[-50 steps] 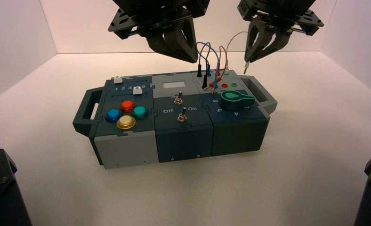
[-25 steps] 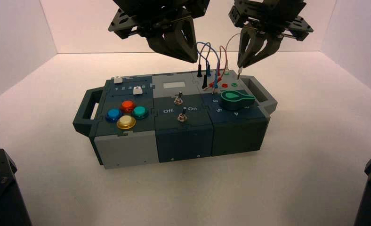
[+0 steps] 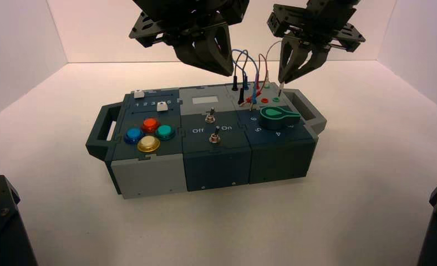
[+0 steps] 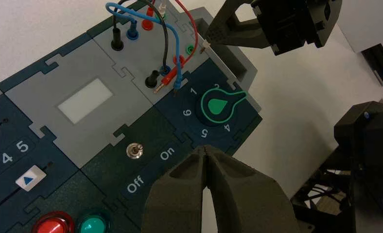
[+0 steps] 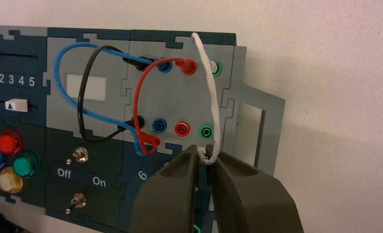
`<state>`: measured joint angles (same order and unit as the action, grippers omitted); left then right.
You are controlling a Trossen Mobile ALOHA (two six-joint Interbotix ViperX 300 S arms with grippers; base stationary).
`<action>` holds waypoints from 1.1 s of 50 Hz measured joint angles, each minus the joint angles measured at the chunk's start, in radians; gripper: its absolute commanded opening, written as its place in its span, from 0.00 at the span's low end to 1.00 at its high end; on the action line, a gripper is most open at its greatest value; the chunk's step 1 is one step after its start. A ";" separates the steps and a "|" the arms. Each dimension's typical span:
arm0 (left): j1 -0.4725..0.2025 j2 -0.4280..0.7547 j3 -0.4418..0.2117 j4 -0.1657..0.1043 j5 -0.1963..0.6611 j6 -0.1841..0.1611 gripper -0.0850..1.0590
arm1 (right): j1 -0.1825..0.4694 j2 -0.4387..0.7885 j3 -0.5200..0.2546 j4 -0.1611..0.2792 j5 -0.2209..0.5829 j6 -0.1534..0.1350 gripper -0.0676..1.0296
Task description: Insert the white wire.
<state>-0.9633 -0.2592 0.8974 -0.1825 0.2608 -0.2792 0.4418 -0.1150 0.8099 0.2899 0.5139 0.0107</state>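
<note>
The white wire (image 5: pixel 212 102) runs from a green socket (image 5: pixel 215 68) at the box's far right corner down to my right gripper (image 5: pixel 203 153), which is shut on its plug end. In the high view that gripper (image 3: pixel 283 79) hangs over the box's back right corner, with the plug's pin (image 3: pixel 280 89) pointing down just above the near green socket (image 3: pixel 275 100). This empty green socket (image 5: pixel 207 130) lies close in front of the fingertips. My left gripper (image 4: pixel 206 151) is shut and empty, held above the middle of the box (image 3: pixel 150 172).
Blue (image 5: pixel 63 82), black (image 5: pixel 85 97) and red (image 5: pixel 140 97) wires loop up from sockets beside the white one. A green knob (image 3: pixel 277 115) sits in front of the sockets, with two toggle switches (image 3: pixel 210 117) in the middle and coloured buttons (image 3: pixel 148 134) on the left.
My right gripper has moved left and down with the white wire's plug, to just above the green socket. The left arm has stayed put.
</note>
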 measured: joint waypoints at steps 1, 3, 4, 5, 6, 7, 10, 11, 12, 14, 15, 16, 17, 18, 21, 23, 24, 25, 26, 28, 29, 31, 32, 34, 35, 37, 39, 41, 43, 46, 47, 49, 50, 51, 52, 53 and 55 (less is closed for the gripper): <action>0.000 0.000 0.000 0.000 0.000 0.000 0.05 | 0.000 0.000 0.000 0.000 -0.002 0.000 0.04; 0.000 0.000 -0.002 0.000 0.000 0.000 0.05 | 0.000 0.000 0.000 0.000 -0.002 0.000 0.04; 0.000 0.000 -0.002 0.000 0.000 0.000 0.05 | 0.000 0.000 0.000 0.000 -0.002 0.000 0.04; 0.000 0.002 -0.002 0.002 0.000 0.000 0.05 | 0.000 0.000 0.000 0.000 -0.002 -0.002 0.04; 0.000 0.002 -0.002 0.000 0.000 0.000 0.05 | 0.000 0.000 0.000 0.000 -0.002 0.000 0.04; 0.000 0.002 -0.002 0.002 0.000 0.000 0.05 | 0.000 0.000 0.000 0.000 -0.002 0.000 0.04; 0.002 0.002 -0.003 0.000 0.000 0.002 0.05 | 0.000 0.000 0.000 0.000 -0.003 -0.002 0.04; 0.000 0.002 -0.003 0.000 0.000 0.002 0.05 | 0.000 0.002 -0.002 0.000 -0.003 -0.002 0.04; 0.002 0.002 -0.003 0.000 0.000 0.000 0.05 | 0.000 0.002 0.000 0.000 -0.003 0.000 0.04; 0.000 0.000 -0.005 0.000 0.000 0.002 0.05 | 0.000 0.003 0.000 0.002 -0.005 -0.002 0.04; 0.002 0.002 -0.005 0.002 0.000 0.000 0.05 | 0.000 0.005 0.000 0.000 -0.005 -0.002 0.04; 0.000 0.002 -0.003 0.000 0.000 0.002 0.05 | 0.000 0.005 0.000 0.002 -0.006 0.000 0.04; 0.000 0.002 -0.005 0.000 0.000 0.002 0.05 | 0.000 0.008 0.000 0.000 -0.008 -0.002 0.04; 0.000 0.002 -0.005 0.000 0.000 0.002 0.05 | 0.000 0.008 0.000 0.000 -0.008 -0.002 0.04; 0.002 0.002 -0.005 0.000 0.000 0.000 0.05 | 0.000 0.012 0.000 0.000 -0.011 -0.002 0.04; 0.000 0.002 -0.005 0.002 0.002 0.002 0.05 | 0.000 0.012 0.000 0.000 -0.011 -0.002 0.04; 0.002 0.002 -0.005 0.000 0.002 0.002 0.05 | 0.000 0.017 -0.002 0.000 -0.011 0.000 0.04; 0.002 0.002 -0.005 0.002 0.002 0.000 0.05 | 0.000 0.018 -0.002 0.002 -0.011 -0.002 0.04; 0.002 0.002 -0.005 0.002 0.002 0.002 0.05 | 0.000 0.020 -0.002 0.002 -0.012 0.000 0.04; 0.002 0.002 -0.005 0.000 0.002 0.002 0.05 | 0.000 0.021 -0.003 0.000 -0.012 0.000 0.04; 0.000 0.002 -0.005 0.000 0.002 0.002 0.05 | 0.000 0.023 -0.003 0.000 -0.014 0.000 0.04; 0.000 0.000 -0.005 0.000 0.002 0.002 0.05 | 0.000 0.023 -0.005 0.002 -0.014 0.000 0.04; 0.002 0.000 -0.005 0.000 0.002 0.000 0.05 | 0.000 0.023 -0.005 0.000 -0.015 -0.002 0.04; 0.002 0.002 -0.005 0.002 0.002 0.002 0.05 | 0.000 0.023 -0.006 0.000 -0.015 -0.002 0.04; 0.000 0.002 -0.005 0.002 0.003 0.002 0.05 | 0.000 0.025 -0.006 0.000 -0.015 -0.002 0.04; 0.000 0.000 -0.005 0.002 0.003 0.002 0.05 | 0.000 0.025 -0.008 0.000 -0.017 0.000 0.04; 0.000 0.002 -0.005 0.002 0.003 0.002 0.05 | 0.000 0.025 -0.009 0.000 -0.017 -0.002 0.04; 0.000 0.002 -0.005 0.000 0.003 0.002 0.05 | 0.000 0.026 -0.011 0.000 -0.017 -0.002 0.04; 0.000 0.002 -0.005 0.000 0.003 0.002 0.05 | 0.000 0.026 -0.012 0.000 -0.017 -0.002 0.04; 0.000 0.002 -0.005 0.000 0.003 0.000 0.05 | 0.000 0.025 -0.014 0.002 -0.015 -0.002 0.04; 0.000 0.002 -0.005 0.000 0.003 0.002 0.05 | 0.000 0.026 -0.014 0.002 -0.015 -0.002 0.04; 0.000 0.002 -0.005 0.002 0.005 0.002 0.05 | 0.000 0.026 -0.014 0.000 -0.015 -0.002 0.04; 0.002 0.002 -0.005 0.002 0.003 0.002 0.05 | 0.000 0.025 -0.015 0.002 -0.017 -0.002 0.04; 0.000 0.002 -0.005 0.002 0.003 0.002 0.05 | 0.000 0.026 -0.014 0.002 -0.017 -0.002 0.04; 0.002 0.002 -0.005 0.002 0.003 0.002 0.05 | 0.000 0.026 -0.014 0.000 -0.017 -0.002 0.04; 0.002 0.002 -0.005 0.002 0.003 0.000 0.05 | 0.000 0.026 -0.014 0.000 -0.017 -0.002 0.04; 0.002 0.000 -0.005 0.000 0.003 0.002 0.05 | 0.000 0.026 -0.014 0.002 -0.015 -0.002 0.04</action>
<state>-0.9618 -0.2592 0.8928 -0.1825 0.2638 -0.2777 0.4418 -0.0890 0.7961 0.2915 0.4985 0.0092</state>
